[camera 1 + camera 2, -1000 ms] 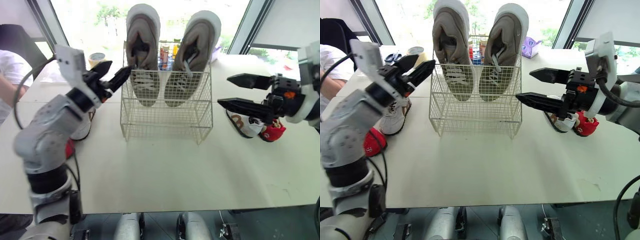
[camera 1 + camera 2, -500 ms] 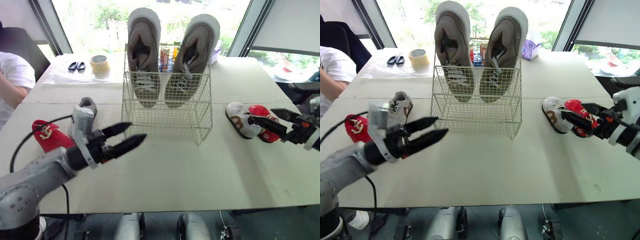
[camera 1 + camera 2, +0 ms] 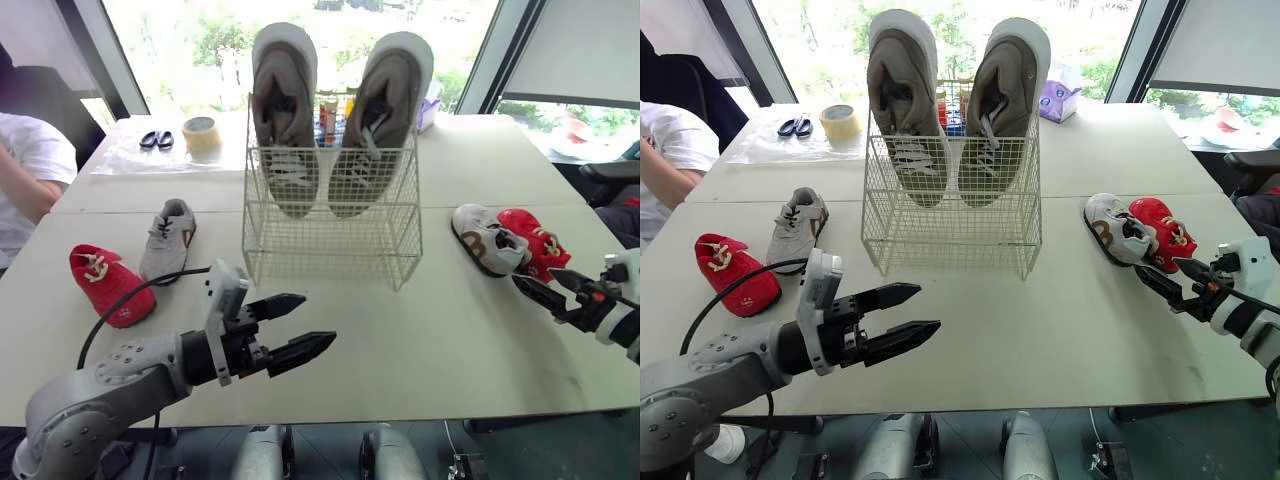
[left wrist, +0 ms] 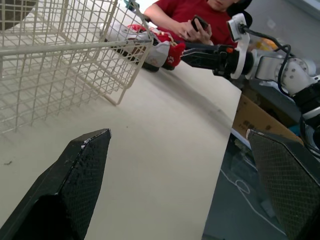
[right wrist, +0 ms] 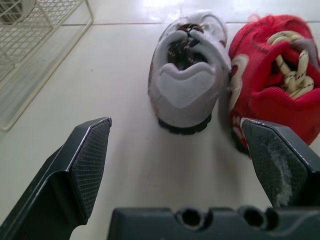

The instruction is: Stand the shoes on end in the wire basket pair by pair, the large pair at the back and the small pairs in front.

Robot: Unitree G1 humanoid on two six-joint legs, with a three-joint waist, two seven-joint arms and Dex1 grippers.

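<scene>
Two large shoes (image 3: 285,120) on end in the wire basket (image 3: 330,238).

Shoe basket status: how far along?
Done: large pair stands on end at the back of the basket. In hand: nothing; left pincer and right pincer open, the right facing white shoe and red shoe. Left: those two plus grey shoe and second red shoe, on the table.

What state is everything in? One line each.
wire basket: upright, front row empty
large grey pair: on end, toes down, in it
left grey shoe: lying on table
left red shoe: lying on table
right grey shoe: lying on table
right red shoe: lying beside it
left gripper: open, empty
right gripper: open, empty
</scene>
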